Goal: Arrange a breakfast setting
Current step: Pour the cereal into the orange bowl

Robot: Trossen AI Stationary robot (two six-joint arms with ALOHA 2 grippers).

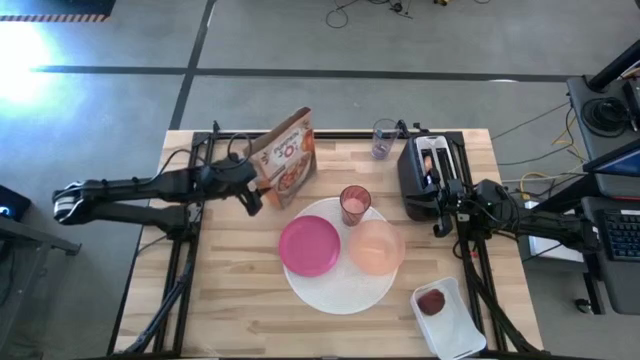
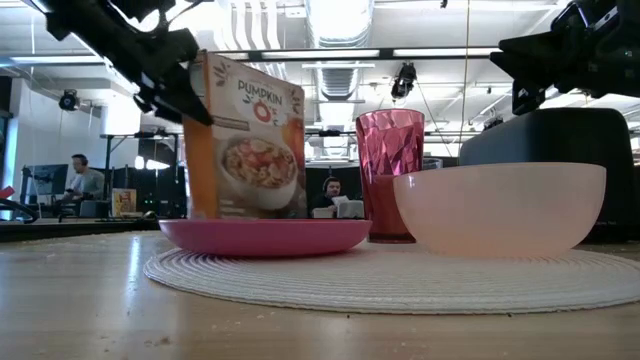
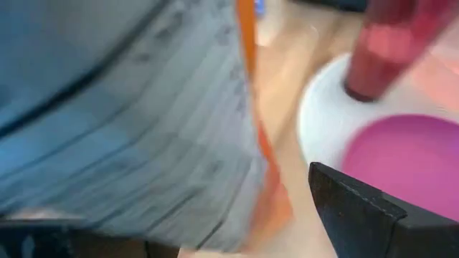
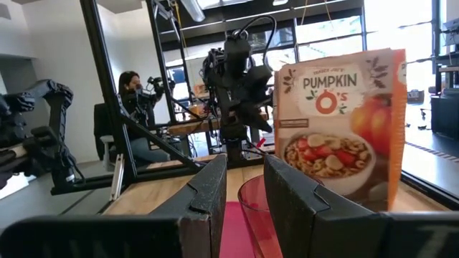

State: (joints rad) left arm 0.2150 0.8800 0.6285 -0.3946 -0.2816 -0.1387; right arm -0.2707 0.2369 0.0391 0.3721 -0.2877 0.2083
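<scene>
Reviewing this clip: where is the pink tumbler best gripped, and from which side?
Grip the pink tumbler by its upper wall near the rim, coming from above: it stands upright and open-topped, with the peach bowl and magenta plate crowding its near sides.

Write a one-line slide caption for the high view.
Left gripper is by the cereal box beside the white disc; right gripper waits by the toaster.

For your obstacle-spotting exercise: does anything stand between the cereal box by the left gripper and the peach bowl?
Yes. The pink tumbler stands on the white disc between the cereal box, beside the left gripper, and the peach bowl. The magenta plate lies lower, beside that path.
</scene>
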